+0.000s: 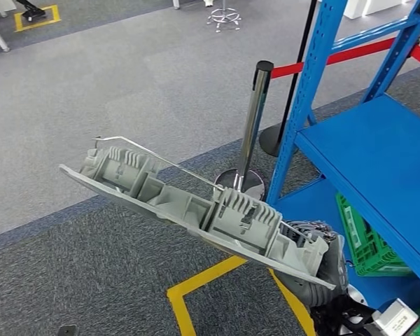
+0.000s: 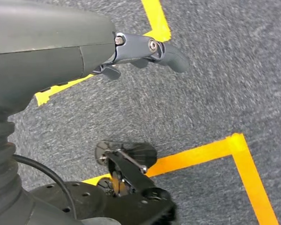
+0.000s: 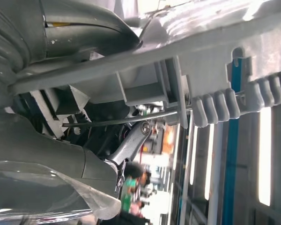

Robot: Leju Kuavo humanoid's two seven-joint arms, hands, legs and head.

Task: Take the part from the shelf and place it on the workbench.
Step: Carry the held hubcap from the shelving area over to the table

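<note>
The part [image 1: 197, 206] is a long grey plastic moulding with ribs and a thin metal rod along its top. It hangs in the air over the carpet, slanting from upper left down to lower right. My right hand [image 1: 324, 273] grips its lower right end, beside the blue shelf [image 1: 376, 154]. In the right wrist view the part [image 3: 203, 70] runs across my right hand [image 3: 54, 150], whose fingers wrap around it. My left hand [image 2: 132, 49] hangs over the floor, fingers extended and holding nothing.
A chrome stanchion [image 1: 253, 119] with a red belt [image 1: 355, 50] stands just behind the part, next to the shelf's upright. A green crate [image 1: 372, 245] sits on the shelf's lower level. Yellow tape lines [image 1: 202, 283] mark the grey carpet below.
</note>
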